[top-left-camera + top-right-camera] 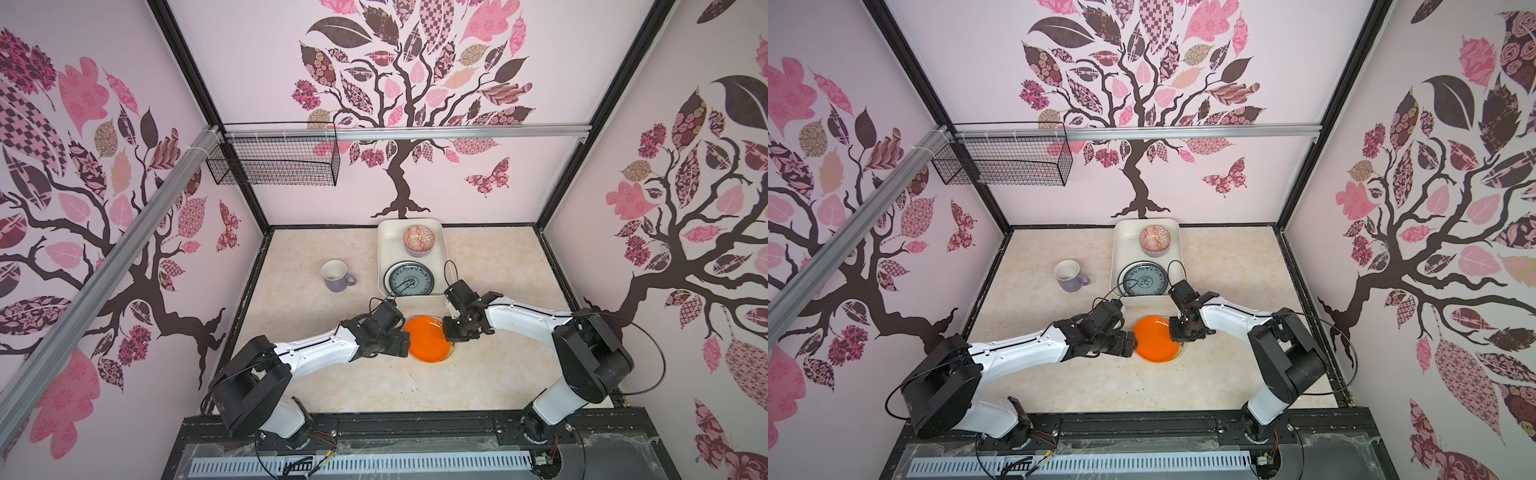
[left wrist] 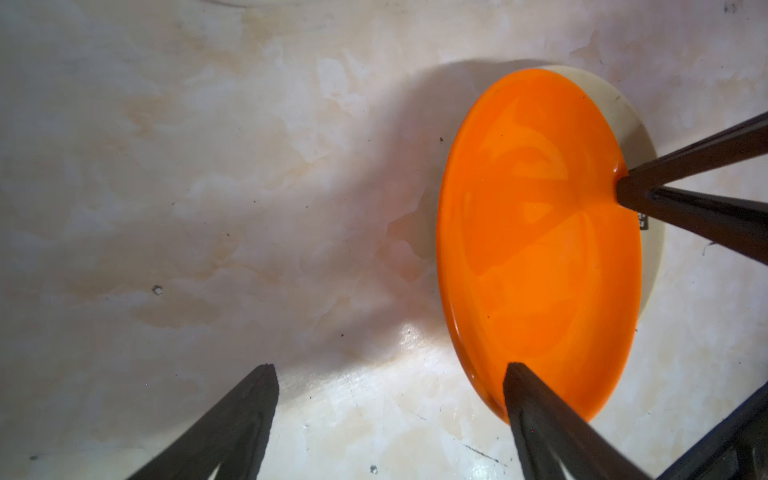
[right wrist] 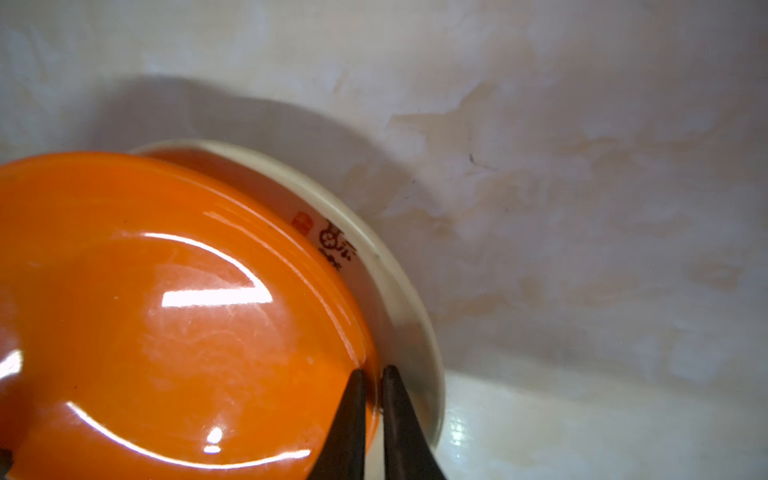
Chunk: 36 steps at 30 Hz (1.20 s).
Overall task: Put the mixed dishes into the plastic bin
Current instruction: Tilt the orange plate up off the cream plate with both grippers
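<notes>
quick count: two pincers, four plates. orange plate (image 1: 428, 338) sits between them, right pincer (image 3: 372, 372) on its rim, left pincer (image 2: 390, 368) by the opposite edge. cream plate (image 3: 409, 320) straight under it. patterned plate (image 1: 417, 276) just past the right pincer. one bowl (image 1: 419, 240), further past that. one mug (image 1: 336, 275), out beyond the left pincer. one bin (image 1: 388, 249), one wire basket (image 1: 282, 160).

The plate (image 1: 428, 338) is plain orange, the mug (image 1: 336, 274) lavender, the bin (image 1: 385, 254) cream-white.
</notes>
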{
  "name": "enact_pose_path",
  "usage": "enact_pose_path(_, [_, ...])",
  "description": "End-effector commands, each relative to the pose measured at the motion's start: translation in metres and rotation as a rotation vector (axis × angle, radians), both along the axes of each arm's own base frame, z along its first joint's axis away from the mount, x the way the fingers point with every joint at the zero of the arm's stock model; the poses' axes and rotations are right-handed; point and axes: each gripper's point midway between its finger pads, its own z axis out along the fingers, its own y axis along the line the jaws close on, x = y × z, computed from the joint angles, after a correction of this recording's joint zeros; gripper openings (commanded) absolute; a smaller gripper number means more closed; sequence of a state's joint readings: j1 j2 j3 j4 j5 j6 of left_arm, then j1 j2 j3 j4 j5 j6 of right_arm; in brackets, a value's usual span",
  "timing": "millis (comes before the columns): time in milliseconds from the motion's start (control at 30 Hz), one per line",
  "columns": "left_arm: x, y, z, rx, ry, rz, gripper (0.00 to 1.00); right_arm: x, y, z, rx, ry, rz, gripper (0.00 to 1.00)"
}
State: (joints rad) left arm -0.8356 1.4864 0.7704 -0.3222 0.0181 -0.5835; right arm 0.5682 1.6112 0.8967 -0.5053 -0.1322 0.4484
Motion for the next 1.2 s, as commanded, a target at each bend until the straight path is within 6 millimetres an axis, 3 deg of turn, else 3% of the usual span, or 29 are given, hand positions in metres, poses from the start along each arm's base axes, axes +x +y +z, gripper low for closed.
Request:
enact_pose_path(0, [0.011,-0.017,0.011,-0.064,-0.016,-0.007,0.89,-0.008,0.001,-0.009,-0.008,0.035,0.014,0.13])
enact_pose_path(400, [0.020,-0.031,0.011,-0.084,-0.006,-0.014,0.84,-0.011,0.008,-0.007,0.006,0.029,0.044,0.12])
enact_pose_path(700, [0.021,-0.030,0.007,-0.057,0.004,-0.018,0.47,-0.013,0.008,-0.005,0.005,0.022,0.051,0.12])
enact_pose_path(900, [0.021,-0.030,0.000,-0.050,0.019,-0.014,0.37,-0.015,0.007,-0.006,0.006,0.024,0.054,0.12])
enact_pose_path(1167, [0.021,-0.033,0.000,-0.042,0.033,-0.026,0.12,-0.014,0.006,-0.002,0.005,0.009,0.057,0.15])
